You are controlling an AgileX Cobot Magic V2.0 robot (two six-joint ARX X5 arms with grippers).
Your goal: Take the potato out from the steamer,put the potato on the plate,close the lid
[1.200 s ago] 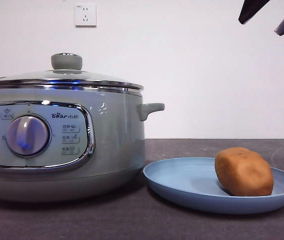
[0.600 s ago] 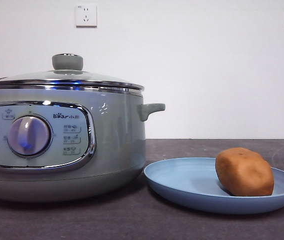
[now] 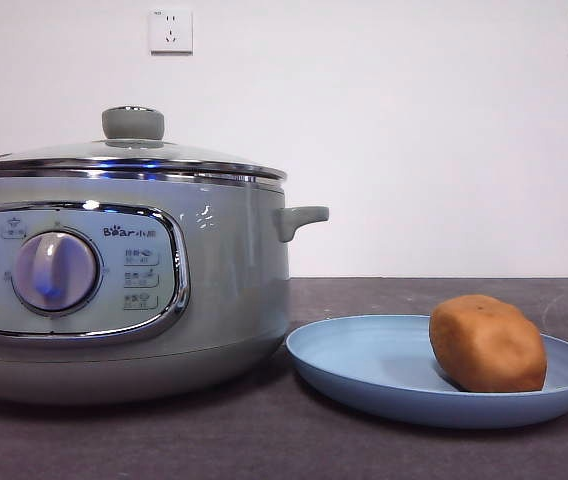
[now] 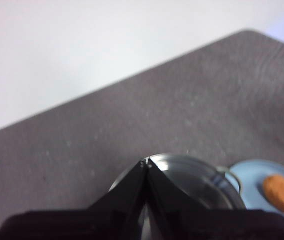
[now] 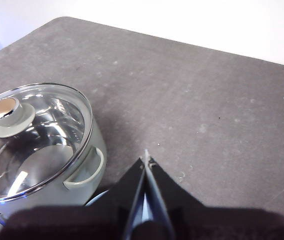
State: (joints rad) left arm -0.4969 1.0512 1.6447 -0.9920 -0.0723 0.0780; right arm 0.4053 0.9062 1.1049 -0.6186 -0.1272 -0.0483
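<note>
Potato plated, lid on, both arms up and clear.

Oval orange-brown potato [image 3: 487, 343] lies on the right half of the shallow light-blue plate [image 3: 364, 365], long axis roughly across the front view. Domed glass lid [image 3: 129, 155] sits closed on the sage-green steamer [image 3: 224, 280], just beside the plate. Left gripper [image 4: 146, 162] hangs above the pot, jaws clenched on nothing; right gripper [image 5: 146, 159] likewise pressed together, empty. Judged: nothing left to do.

Dark grey table [image 3: 264, 440], matte surface, two items standing on it.
Steamer [image 3: 224, 290], pale sage-green, lid on, at the left in the front view; light-blue plate [image 3: 364, 365] just beside its base at the right, set flat on the tabletop.
</note>
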